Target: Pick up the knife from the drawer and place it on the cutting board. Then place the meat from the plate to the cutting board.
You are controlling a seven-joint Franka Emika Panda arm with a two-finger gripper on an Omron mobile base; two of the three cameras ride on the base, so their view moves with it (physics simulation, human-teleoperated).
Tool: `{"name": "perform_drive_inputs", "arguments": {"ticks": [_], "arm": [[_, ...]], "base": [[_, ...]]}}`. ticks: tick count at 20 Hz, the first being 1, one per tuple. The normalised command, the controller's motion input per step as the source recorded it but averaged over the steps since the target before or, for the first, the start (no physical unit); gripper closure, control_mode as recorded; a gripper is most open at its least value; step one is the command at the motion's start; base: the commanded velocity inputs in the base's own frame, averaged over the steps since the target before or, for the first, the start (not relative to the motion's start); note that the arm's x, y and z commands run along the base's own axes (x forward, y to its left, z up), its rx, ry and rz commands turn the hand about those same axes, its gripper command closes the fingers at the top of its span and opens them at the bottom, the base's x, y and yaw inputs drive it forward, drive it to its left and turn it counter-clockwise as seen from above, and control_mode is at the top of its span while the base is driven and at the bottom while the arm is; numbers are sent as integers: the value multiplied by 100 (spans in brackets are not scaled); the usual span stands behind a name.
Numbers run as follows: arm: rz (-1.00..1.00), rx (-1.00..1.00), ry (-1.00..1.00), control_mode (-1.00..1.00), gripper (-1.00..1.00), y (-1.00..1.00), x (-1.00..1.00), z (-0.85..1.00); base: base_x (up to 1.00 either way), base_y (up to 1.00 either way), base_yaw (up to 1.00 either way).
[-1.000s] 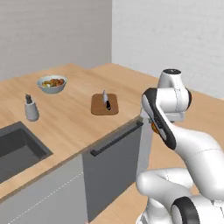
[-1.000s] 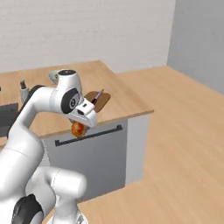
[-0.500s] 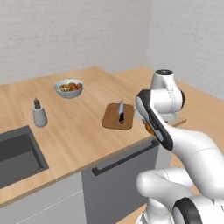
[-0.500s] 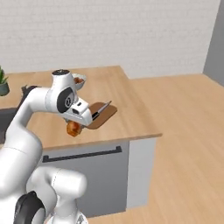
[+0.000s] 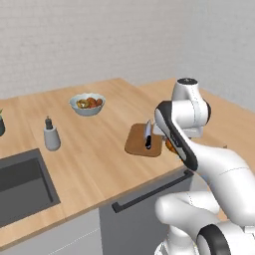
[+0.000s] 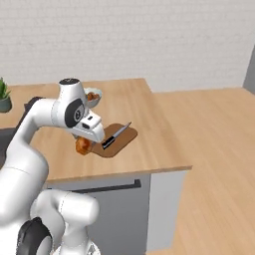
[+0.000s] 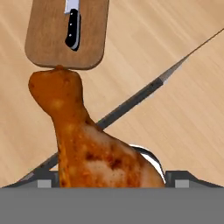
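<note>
My gripper (image 7: 111, 178) is shut on the meat (image 7: 83, 140), a glossy golden-brown drumstick that hangs above the wooden counter with its thin end toward the cutting board (image 7: 48, 43). The knife (image 7: 73, 30) lies on that small brown board. From the left base view the meat (image 5: 170, 146) sits just right of the cutting board (image 5: 137, 144) and the knife (image 5: 148, 134). From the right, the meat (image 6: 82, 145) and gripper (image 6: 85, 141) hang at the board's (image 6: 119, 142) near left corner, beside the knife (image 6: 115, 135). The drawer (image 5: 149, 191) front is shut below the counter. The plate is out of view.
A light grey bowl (image 5: 87, 103) of mixed food stands behind the board. A small grey shaker (image 5: 50, 135) and the dark sink (image 5: 20, 184) are to the left. A potted plant (image 6: 4, 97) stands at the far left. The counter edge runs just right of the gripper.
The whole picture has shifted in both base views, so the base has driven. The board and knife now lie closer to the gripper. The meat stays in the gripper.
</note>
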Motion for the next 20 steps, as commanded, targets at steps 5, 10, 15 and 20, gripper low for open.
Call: {"name": "perform_drive_inputs", "arguments": {"ticks": [5, 10, 15, 20], "arm": [[0, 0, 0, 100, 100, 0, 0, 0], [1, 0, 0, -100, 100, 0, 0, 0], [0, 0, -1, -100, 100, 0, 28, 0], [-9, 7, 0, -100, 100, 0, 81, -1]], "base": [[66, 12, 24], [7, 0, 6], [0, 0, 0], [0, 0, 0]]}}
